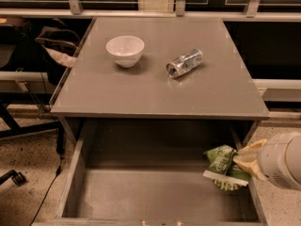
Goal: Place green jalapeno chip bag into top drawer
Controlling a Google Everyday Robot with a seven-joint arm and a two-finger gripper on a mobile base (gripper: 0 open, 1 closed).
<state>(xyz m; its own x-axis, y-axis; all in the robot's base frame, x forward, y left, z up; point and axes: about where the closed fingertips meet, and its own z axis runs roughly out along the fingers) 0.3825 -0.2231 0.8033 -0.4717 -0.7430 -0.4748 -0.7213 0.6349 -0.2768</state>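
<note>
From the one camera view, looking down over the flat grey table (155, 88), the wide, shallow grey-brown top drawer (155, 192) stands pulled out beneath it, its flat bottom bare. The pale, two-fingered gripper (242, 163) reaches in from the right, just above the drawer's right side wall. It is clamped on the small, crumpled foil packet with white print, the green jalapeno chip bag (221, 164). The bag hangs over the drawer's right rear part, close beside that wall. I cannot tell whether its lower edge touches the bottom.

Back on the tabletop, a round white ceramic bowl (125, 50) and a crushed silver can (184, 63) sit near each other but apart, well clear of the work.

To finish well, I would carry the bag a little further left, away from the wall, bring it low over the bottom, and only then let go. Otherwise the light foil could catch on the rim or spill over the side.
</note>
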